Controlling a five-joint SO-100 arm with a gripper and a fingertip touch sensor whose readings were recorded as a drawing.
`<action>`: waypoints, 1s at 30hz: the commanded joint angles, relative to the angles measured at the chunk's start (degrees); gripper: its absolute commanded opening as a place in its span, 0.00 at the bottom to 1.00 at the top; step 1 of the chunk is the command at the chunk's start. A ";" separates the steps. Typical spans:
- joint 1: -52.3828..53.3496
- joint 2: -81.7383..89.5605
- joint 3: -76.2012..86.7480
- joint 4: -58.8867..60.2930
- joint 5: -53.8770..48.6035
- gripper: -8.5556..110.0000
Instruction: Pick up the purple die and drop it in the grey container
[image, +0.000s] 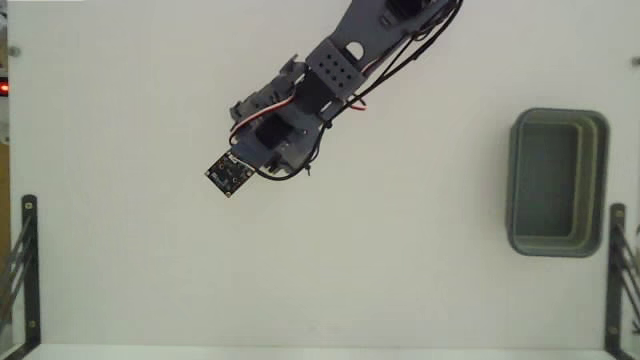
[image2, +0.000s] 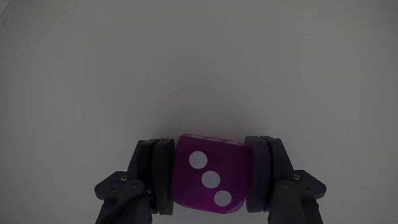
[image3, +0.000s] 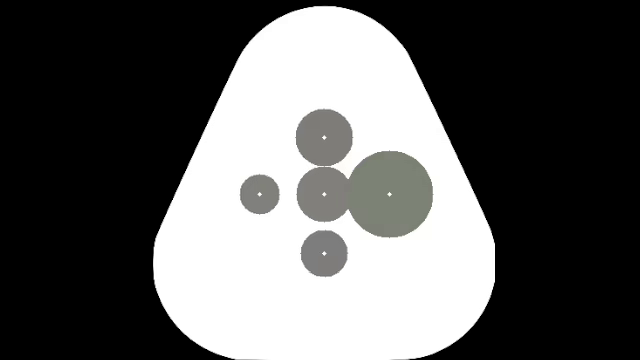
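Purple die (image2: 210, 177) clamped between both pads (image2: 163, 176) of the hand (image2: 210, 180), three-dot face toward the wrist camera, white dots in a diagonal row. Pads pressed flat on two opposite sides; plain white table (image2: 199, 62) behind. Not visible in the fixed view, hidden under the arm (image: 330, 75). There, hand end at upper centre-left, arm entering from the top edge, small black circuit board (image: 227, 175) at its lower-left tip. Grey container (image: 557, 183) well apart at the right side of the table, looks empty. Black brackets (image: 24, 265) at the lower left and lower right edges.
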 joint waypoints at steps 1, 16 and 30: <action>-0.04 3.47 -3.95 2.05 0.26 0.61; -0.04 4.04 -11.18 9.85 0.26 0.61; -0.04 3.62 -18.74 16.99 0.26 0.61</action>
